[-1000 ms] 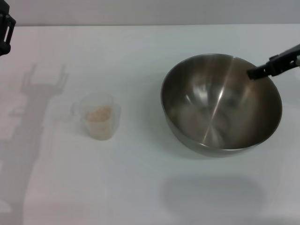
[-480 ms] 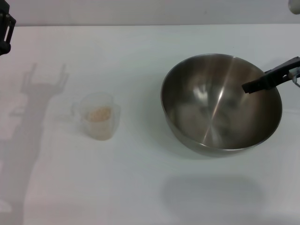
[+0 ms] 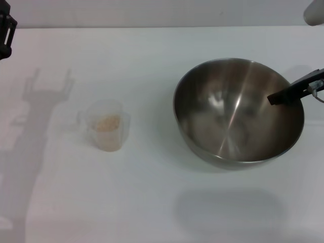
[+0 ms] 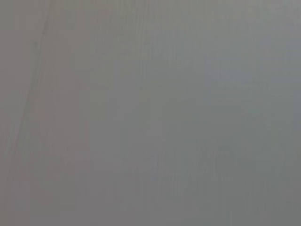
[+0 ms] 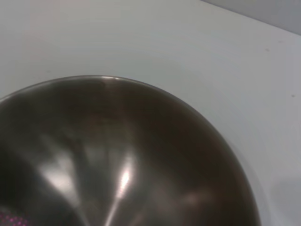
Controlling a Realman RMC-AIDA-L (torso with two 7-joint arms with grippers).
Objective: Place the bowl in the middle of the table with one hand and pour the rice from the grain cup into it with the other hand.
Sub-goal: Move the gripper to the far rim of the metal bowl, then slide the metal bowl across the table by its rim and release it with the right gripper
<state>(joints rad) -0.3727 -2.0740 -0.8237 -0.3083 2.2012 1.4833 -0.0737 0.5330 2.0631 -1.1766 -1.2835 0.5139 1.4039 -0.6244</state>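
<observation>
Place: a plain test bench of a lab kind, not a home kitchen.
Surface: bare white tabletop (image 3: pixel 152 202) against a blank pale wall.
Props: only a steel bowl (image 3: pixel 239 112) and a plastic cup (image 3: pixel 105 125).
Machinery: a black robot claw (image 3: pixel 291 92) over the bowl's rim.

The table (image 3: pixel 152 202) is plain white with no pattern, crossed by soft grey shadows to the left of the bowl and just in front of it. The bowl (image 3: pixel 238 114) is shiny brushed grey steel, darker brownish-grey inside, with pale streaks of reflected light running down toward its bottom; in the right wrist view the bowl (image 5: pixel 117 160) shows the same dark sheen with a bright white glint. The grain cup (image 3: pixel 106 126), left of the bowl, is clear and colourless, faintly milky. The rice (image 3: pixel 108 123) inside it is pale beige. The right gripper (image 3: pixel 291 91), over the bowl's right rim, is black. The left gripper (image 3: pixel 6 30), far left of the bowl, is black too.
</observation>
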